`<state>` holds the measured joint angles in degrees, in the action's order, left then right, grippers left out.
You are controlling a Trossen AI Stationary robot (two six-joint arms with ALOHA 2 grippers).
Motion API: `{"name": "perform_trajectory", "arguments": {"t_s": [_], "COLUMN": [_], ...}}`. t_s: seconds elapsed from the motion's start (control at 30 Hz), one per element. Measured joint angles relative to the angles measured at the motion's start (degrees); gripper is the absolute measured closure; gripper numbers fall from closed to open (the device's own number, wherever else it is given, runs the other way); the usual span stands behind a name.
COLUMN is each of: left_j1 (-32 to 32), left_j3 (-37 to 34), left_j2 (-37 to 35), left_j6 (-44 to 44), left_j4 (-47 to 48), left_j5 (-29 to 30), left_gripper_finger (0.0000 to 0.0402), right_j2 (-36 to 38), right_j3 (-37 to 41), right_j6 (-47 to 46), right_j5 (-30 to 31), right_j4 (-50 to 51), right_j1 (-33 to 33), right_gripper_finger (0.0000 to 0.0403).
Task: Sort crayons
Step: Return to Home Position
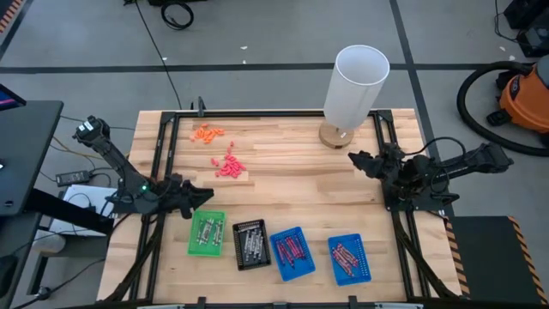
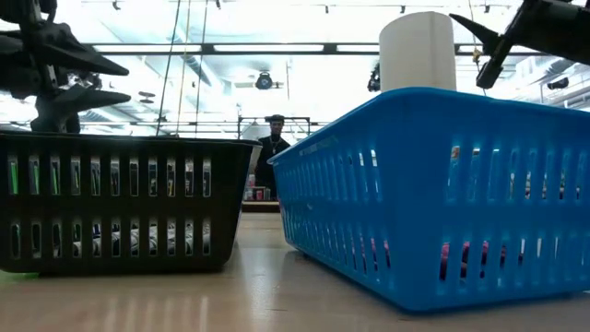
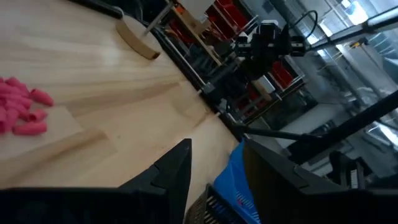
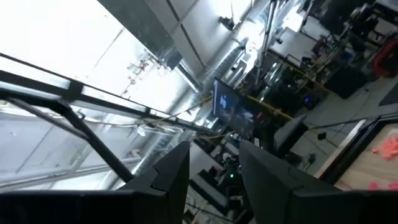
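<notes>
Several silvery-grey crayons (image 1: 206, 232) lie in the green tray (image 1: 194, 245) and the black tray (image 1: 251, 257). Maroon crayons (image 1: 290, 249) lie in two blue trays (image 1: 298, 270) (image 1: 362, 266) along the near edge. My left gripper (image 1: 206, 196) hovers open just beyond the green tray, pointing level toward the table's right, with nothing between its fingers (image 3: 177, 165). My right gripper (image 1: 353, 159) hangs open over the table's right side, tilted upward, also empty (image 4: 213, 144).
A pile of pink pieces (image 1: 228, 166) and one of orange pieces (image 1: 207, 132) lie on the wood at the far left. A tall white cylinder (image 1: 353, 86) stands on a round wooden base at the far right. A person (image 2: 274, 148) stands beyond the table.
</notes>
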<state>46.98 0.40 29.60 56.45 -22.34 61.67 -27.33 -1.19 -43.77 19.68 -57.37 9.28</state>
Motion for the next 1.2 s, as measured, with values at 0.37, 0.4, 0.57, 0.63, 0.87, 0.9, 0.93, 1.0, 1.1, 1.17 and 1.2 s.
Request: {"name": "perform_trajectory", "arguments": {"t_s": [0.37, 0.4, 0.57, 0.63, 0.87, 0.9, 0.93, 1.0, 1.1, 1.17, 1.2], "left_j1": [-3.18, -3.40, -3.80, -3.80, -3.80, -3.80, -3.80, -3.80, -3.80, -3.80, -3.80], "left_j3": [-0.02, -0.02, -0.02, -0.02, -0.02, -0.02, -0.02, -0.02, -0.02, -0.02, -0.02], "left_j2": [-0.07, -0.05, 0.03, 0.01, 0.01, 0.01, 0.01, 0.01, 0.01, 0.01, 0.01], "left_j6": [-11.33, -13.80, -29.46, -33.81, -37.90, -37.84, -37.86, -37.84, -37.84, -37.84, -37.84], "left_j4": [-8.03, -7.44, -2.72, -2.66, -2.65, -2.66, -2.64, -2.66, -2.64, -2.64, -2.64], "left_j5": [1.71, 1.70, 1.65, 1.64, 1.60, 1.60, 1.56, 1.53, 1.53, 1.53, 1.52], "left_gripper_finger": [0.0249, 0.0249, 0.0249, 0.0249, 0.0249, 0.0249, 0.0249, 0.0249, 0.0249, 0.0249, 0.0249], "right_j2": [-0.02, -0.02, -0.23, -0.27, -0.29, -0.29, -0.29, -0.29, -0.29, -0.29, -0.29], "right_j3": [-0.02, -0.02, -0.02, -0.02, -0.02, -0.02, -0.02, -0.02, -0.03, -0.04, -0.04], "right_j6": [13.70, 17.38, 26.02, 26.21, 25.50, 25.51, 25.53, 25.51, 25.51, 25.51, 25.51], "right_j5": [-0.89, -1.17, -1.33, -1.35, -1.35, -1.35, -1.35, -1.35, -1.34, -1.35, -1.35], "right_j4": [3.01, 4.04, 5.13, 5.19, 5.19, 5.18, 5.18, 5.19, 5.19, 5.18, 5.19], "right_j1": [0.00, 0.00, 0.00, 0.00, 0.00, 0.00, 0.00, 0.00, 0.00, 0.00, 0.00], "right_gripper_finger": [0.0254, 0.0254, 0.0254, 0.0254, 0.0254, 0.0254, 0.0254, 0.0254, 0.0254, 0.0254, 0.0254]}}
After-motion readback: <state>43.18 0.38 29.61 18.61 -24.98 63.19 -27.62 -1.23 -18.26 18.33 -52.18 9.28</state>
